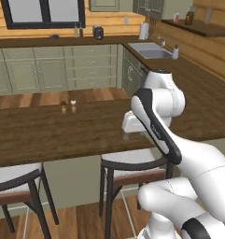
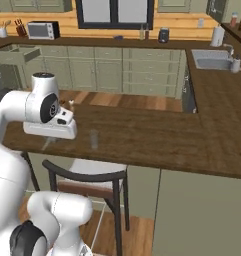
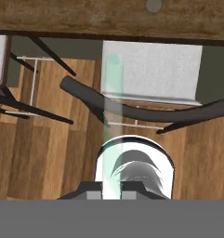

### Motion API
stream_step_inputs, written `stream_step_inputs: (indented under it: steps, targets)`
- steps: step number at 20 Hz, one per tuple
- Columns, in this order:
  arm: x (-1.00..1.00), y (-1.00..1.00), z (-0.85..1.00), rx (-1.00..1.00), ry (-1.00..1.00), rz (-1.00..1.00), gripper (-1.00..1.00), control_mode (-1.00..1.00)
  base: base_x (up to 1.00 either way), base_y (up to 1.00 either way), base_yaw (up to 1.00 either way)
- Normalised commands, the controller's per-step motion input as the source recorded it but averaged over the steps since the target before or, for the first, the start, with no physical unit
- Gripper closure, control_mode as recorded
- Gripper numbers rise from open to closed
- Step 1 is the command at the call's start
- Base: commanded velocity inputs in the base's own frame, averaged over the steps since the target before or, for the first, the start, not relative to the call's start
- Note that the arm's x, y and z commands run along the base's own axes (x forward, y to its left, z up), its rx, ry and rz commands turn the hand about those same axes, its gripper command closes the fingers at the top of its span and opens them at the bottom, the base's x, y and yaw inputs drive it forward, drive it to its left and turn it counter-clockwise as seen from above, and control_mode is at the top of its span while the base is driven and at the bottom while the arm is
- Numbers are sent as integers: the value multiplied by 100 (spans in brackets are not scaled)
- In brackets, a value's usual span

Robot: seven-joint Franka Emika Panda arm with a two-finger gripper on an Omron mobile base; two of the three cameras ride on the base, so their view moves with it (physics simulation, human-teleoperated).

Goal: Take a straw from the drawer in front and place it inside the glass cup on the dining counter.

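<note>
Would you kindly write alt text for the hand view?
The gripper holds a pale straw that extends away from the camera. Beyond it is a stool with a white seat and curved dark backrest on wood flooring, with the dining counter edge along the top.

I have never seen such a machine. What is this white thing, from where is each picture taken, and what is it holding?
The white thing is a robot arm in a simulated kitchen. Two pictures come from cameras on its base, behind it to the left and to the right. The third comes from a camera on its hand and looks down along the gripper. The gripper is shut on the straw, a thin pale stick, here above a stool by the near edge of the dining counter. On that brown wooden counter stand the clear glass cup and, farther back, two tiny shakers.
</note>
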Motion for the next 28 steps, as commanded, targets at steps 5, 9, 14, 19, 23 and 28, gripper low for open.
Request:
stream_step_inputs:
  steps: [5, 9, 14, 19, 23, 28]
  targets:
    - [0, 0, 0, 0, 0, 0, 100, 100, 91, -27, 5]
    - [0, 0, 0, 0, 0, 0, 100, 100, 100, -17, 0]
    - [16, -11, 15, 1, -8, 4, 100, -100, 55, -6, 0]
    - [1, -66, 54, 4, -42, 24, 100, -100, 0, 0, 0]
    - [5, -70, 43, 5, -45, 33, 100, -100, 0, 0, 0]
    - [18, -50, 17, 10, -41, 40, 100, -100, 0, 0, 0]
